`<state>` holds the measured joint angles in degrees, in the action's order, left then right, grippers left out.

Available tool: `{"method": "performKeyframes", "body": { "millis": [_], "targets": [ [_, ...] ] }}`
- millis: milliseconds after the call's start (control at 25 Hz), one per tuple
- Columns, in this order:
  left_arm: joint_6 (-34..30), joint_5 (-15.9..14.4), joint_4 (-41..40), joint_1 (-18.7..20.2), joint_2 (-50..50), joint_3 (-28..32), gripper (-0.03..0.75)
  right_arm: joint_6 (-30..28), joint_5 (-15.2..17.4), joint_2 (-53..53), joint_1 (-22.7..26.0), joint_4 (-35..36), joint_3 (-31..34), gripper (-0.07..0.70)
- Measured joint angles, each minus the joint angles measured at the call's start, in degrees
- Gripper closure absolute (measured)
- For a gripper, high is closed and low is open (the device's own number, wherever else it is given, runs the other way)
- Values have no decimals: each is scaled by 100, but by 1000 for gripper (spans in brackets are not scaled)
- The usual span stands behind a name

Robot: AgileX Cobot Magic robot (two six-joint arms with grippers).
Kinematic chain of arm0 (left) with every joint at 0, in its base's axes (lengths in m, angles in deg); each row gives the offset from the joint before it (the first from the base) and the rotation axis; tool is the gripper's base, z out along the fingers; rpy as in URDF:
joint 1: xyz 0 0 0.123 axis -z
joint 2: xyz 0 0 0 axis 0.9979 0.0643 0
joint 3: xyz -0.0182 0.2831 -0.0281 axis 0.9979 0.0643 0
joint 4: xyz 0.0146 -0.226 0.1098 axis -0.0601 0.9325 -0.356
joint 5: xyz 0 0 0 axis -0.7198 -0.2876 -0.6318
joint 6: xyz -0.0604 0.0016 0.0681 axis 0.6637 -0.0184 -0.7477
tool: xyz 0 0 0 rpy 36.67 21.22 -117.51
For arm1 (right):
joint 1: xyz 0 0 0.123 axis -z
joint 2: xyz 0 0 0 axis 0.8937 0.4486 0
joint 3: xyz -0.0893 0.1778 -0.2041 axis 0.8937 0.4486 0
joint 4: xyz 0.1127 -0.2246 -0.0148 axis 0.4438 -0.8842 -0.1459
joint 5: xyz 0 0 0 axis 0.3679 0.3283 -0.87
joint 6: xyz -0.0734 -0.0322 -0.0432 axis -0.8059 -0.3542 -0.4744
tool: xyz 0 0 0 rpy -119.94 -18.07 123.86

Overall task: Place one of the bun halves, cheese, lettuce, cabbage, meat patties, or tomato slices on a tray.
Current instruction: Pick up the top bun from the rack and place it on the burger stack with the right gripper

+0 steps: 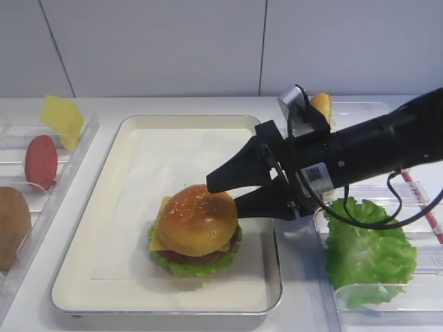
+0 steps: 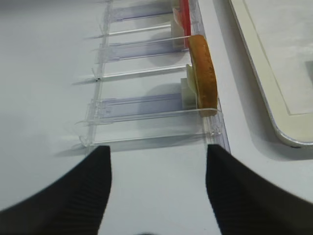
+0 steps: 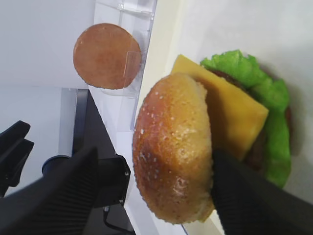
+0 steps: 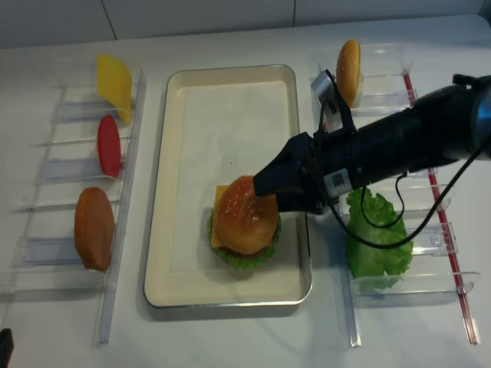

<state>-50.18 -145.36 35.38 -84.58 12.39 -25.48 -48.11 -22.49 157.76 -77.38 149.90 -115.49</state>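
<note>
In the exterior high view, the tray (image 1: 104,277) fills the centre of the frame, and a stacked burger stands in its lower middle. The sesame bun top (image 1: 197,220) sits on the cheese (image 1: 164,205), with ruffled lettuce (image 1: 181,268) showing round the base. The right gripper (image 1: 227,192) reaches in from the right. Its jaws stand wide, one at the bun's upper right edge and one just beside its right flank; they appear to have let it go, so the bun seems placed rather than held. At the left edge, clear holders (image 1: 66,176) keep a yellow slice (image 1: 61,119), a tomato slice (image 1: 41,162) and a brown round (image 1: 12,225) upright, likely for easy sideways grasps. A spare lettuce leaf (image 1: 363,252) lies in a holder at lower right.

In the right wrist view, the bun fills the centre between two dark jaws, the left one apart from it and the right one against it. The cheese and lettuce lie behind it, and a brown disc (image 3: 106,55) stands in a holder at upper left.

In the left wrist view, the left gripper (image 2: 156,188) shows wide, empty jaws over the surface (image 2: 44,98). Above them a meat patty (image 2: 203,73) stands on edge in a holder.

The second high view shows the same layout from above, with another bun half (image 4: 349,70) upright at upper right.
</note>
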Motion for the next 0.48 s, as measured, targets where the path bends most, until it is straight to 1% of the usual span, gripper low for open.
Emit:
{"method": "performKeyframes", "body": {
  "millis": [160, 360, 480],
  "targets": [
    [0, 0, 0, 0, 0, 0, 301, 435, 31, 0, 0, -364, -365, 127],
    [0, 0, 0, 0, 0, 0, 301, 1140, 58, -24, 0, -1174, -843, 127],
    [0, 0, 0, 0, 0, 0, 301, 1478, 70, -129, 0, -1531, -1041, 127]
  ]
}}
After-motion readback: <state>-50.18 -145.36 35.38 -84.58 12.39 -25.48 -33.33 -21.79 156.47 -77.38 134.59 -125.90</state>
